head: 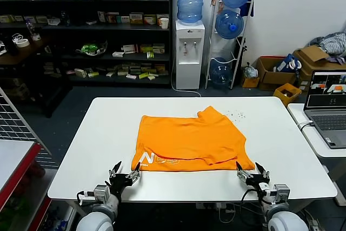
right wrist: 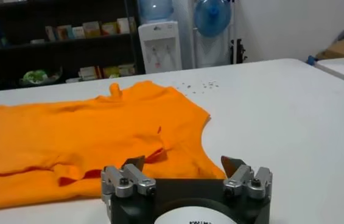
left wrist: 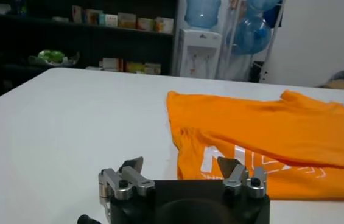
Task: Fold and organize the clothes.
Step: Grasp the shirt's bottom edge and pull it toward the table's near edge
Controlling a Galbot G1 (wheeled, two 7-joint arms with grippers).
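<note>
While both the left gripper (head: 126, 176) and right gripper (head: 250, 173) hover with jaws apart and empty off the T-shirt's (head: 192, 142) near corners, its seemingly loose top layer could slip when regrasped.

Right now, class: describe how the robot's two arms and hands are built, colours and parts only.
Both arms end in rounded white shells with silver-grey metal wrist blocks. The left hand and right hand are black, each with two pointed dark fingers on silver bolted brackets. Black cables loop beside each wrist. The right hand's base carries a white label with unreadable lettering.
</note>
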